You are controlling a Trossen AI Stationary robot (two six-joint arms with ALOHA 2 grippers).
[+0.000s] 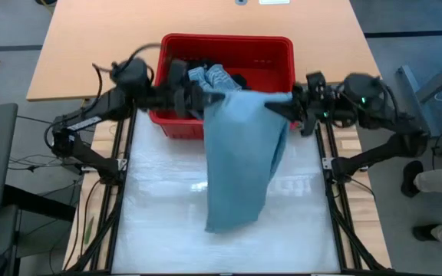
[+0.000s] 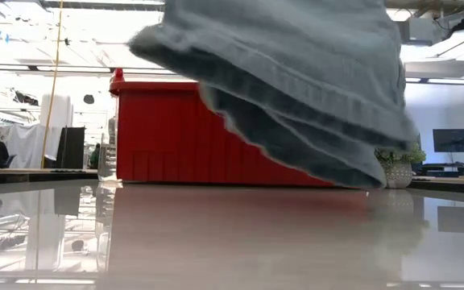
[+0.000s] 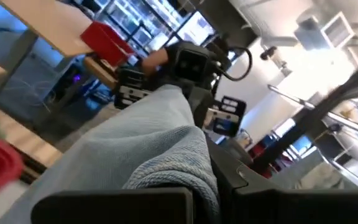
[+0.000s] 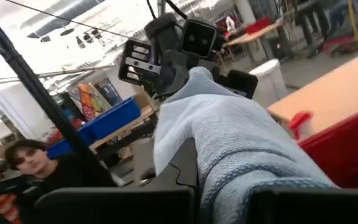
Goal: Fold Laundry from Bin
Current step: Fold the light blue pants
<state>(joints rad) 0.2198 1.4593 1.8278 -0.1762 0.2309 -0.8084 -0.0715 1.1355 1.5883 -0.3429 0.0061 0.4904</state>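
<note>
Between the two grippers, left gripper (image 1: 192,100) and right gripper (image 1: 276,110), hangs the light blue-grey garment (image 1: 239,157), each set of jaws clamped on an upper corner, just before the bin (image 1: 278,55). Lower both evenly, draping it flat onto the surface (image 1: 159,215).

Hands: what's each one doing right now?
Left hand: shut on the light blue-grey garment.
Right hand: shut on the same garment.

Open-plan robotics lab: workbenches (image 4: 328,93), monitors (image 2: 454,140), overhead strip lighting, a seated person (image 4: 27,158) nearby.
</note>
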